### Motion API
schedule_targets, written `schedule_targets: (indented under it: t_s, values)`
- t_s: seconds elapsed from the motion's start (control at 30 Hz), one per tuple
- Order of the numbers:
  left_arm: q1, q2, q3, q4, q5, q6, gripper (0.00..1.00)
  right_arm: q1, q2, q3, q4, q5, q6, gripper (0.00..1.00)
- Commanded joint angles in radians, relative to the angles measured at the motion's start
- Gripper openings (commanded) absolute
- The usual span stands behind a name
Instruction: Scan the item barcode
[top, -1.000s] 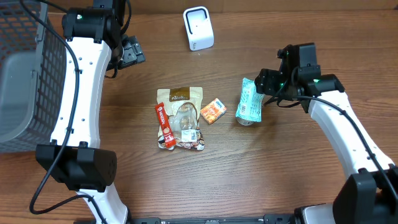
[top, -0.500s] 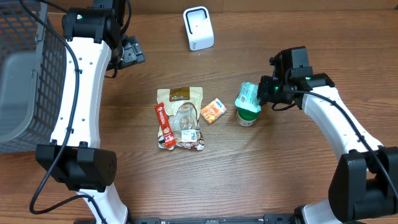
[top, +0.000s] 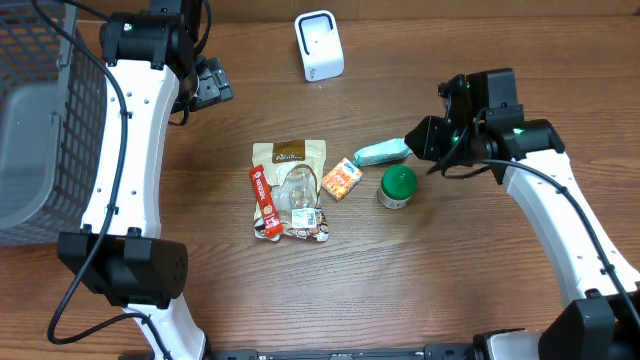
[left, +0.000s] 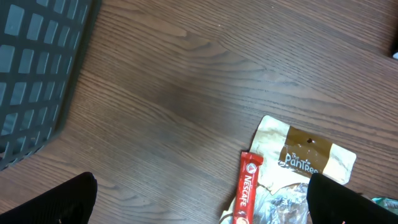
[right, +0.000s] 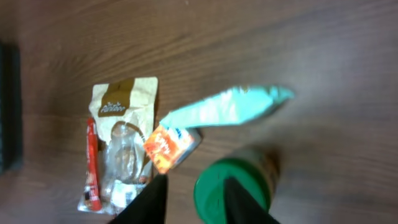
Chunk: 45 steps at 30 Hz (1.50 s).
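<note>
A teal packet (top: 382, 152) shows as a narrow strip on the table, its right end by my right gripper (top: 418, 140). In the right wrist view the teal packet (right: 224, 107) lies well beyond the fingertips and is blurred. My right gripper (right: 196, 202) is partly open with nothing between its fingers. It hovers over the green-lidded jar (right: 233, 190), which the overhead view shows as a jar (top: 398, 186) just below the packet. The white scanner (top: 319, 45) stands at the back. My left gripper (left: 202, 205) is wide open above bare wood, far left of the items.
An orange packet (top: 342, 178), a brown pouch (top: 290, 185) and a red Nescafe stick (top: 262, 200) lie left of the jar. A grey basket (top: 40, 120) fills the left edge. The left arm (top: 130, 150) rises along the left side.
The teal packet has come off the jar, where it leaned, and now lies to the jar's upper left, baring the green lid. The right gripper shut, then reopened partly. The left arm stayed still.
</note>
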Motion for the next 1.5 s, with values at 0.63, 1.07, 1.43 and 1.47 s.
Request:
schedule_targets:
  t_s: [0.63, 1.07, 1.43, 1.47]
  values:
    - [-0.002, -0.012, -0.002, 0.001, -0.003, -0.007, 1.00, 0.209, 0.023, -0.130, 0.042, 0.372, 0.142, 0.77]
    - [-0.002, -0.012, -0.002, 0.001, -0.003, -0.007, 1.00, 0.209, 0.023, -0.206, -0.061, 0.373, 0.137, 0.74]
    - [-0.002, -0.012, -0.002, 0.001, -0.003, -0.007, 1.00, 0.209, 0.023, -0.065, -0.241, 0.394, 0.085, 0.74]
    - [-0.002, -0.012, -0.002, 0.001, -0.003, -0.007, 1.00, 0.209, 0.023, -0.051, -0.239, 0.394, 0.085, 0.75]
